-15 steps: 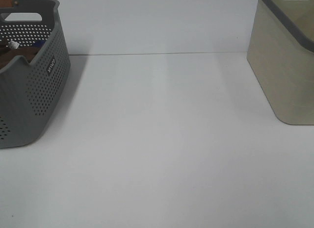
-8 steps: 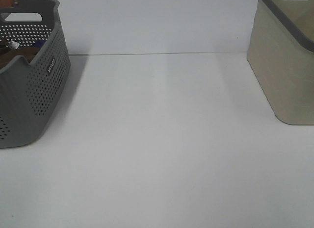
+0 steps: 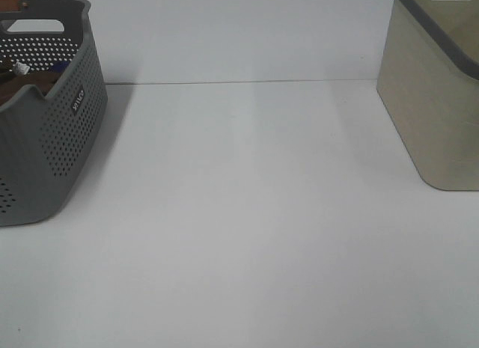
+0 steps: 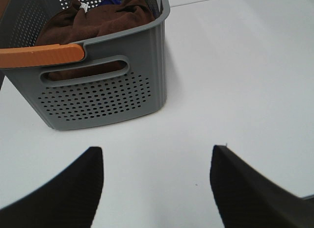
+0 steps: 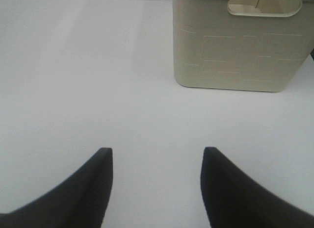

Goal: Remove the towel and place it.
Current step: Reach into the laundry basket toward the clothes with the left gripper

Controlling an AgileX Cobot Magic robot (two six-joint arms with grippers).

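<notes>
The dark brown towel (image 4: 93, 19) lies bunched inside the grey perforated basket (image 4: 103, 93), its small white tag (image 4: 84, 7) showing near the top. From the high camera only a sliver of the towel (image 3: 26, 84) shows over the basket (image 3: 52, 138) rim at the far left. My left gripper (image 4: 157, 162) is open over bare table, short of the basket, with nothing between its fingers. My right gripper (image 5: 157, 162) is open too, over the table in front of the beige bin (image 5: 235, 41). Neither gripper appears in the high view.
A dark blue cloth (image 4: 108, 1) lies behind the towel in the basket. An orange handle (image 4: 41, 55) runs along the basket's near rim. The beige bin (image 3: 438, 93) with a grey rim stands at the right. White table (image 3: 247, 213) stretches between basket and bin.
</notes>
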